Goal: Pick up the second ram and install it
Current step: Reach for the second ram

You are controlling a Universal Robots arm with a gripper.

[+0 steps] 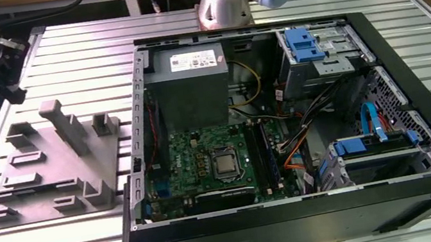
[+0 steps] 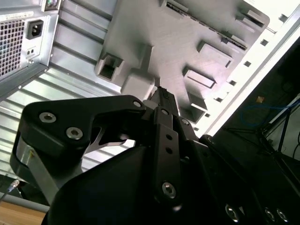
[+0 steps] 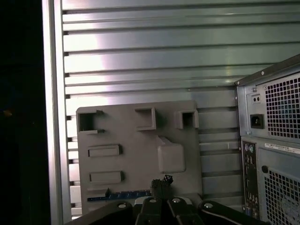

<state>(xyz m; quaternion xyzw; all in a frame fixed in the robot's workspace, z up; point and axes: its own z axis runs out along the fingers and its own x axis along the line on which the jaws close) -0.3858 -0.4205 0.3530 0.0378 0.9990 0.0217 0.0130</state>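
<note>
Second ram (image 3: 119,195) lies in the grey fixture's (image 3: 136,150) edge slot, my pincer (image 3: 161,182) hovering over that fixture, clenched on nothing. Pickup step, I judge, not yet begun; grasping needs jaws parted first.

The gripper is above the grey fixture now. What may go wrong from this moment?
1. The second ram is a thin strip sitting low in the grey fixture, with raised blocks close by. The gripper, hanging near it, might strike a block or catch the strip crookedly.
2. In the exterior view, cables run close to the motherboard slots, so one may get snagged or pinched there.
</note>
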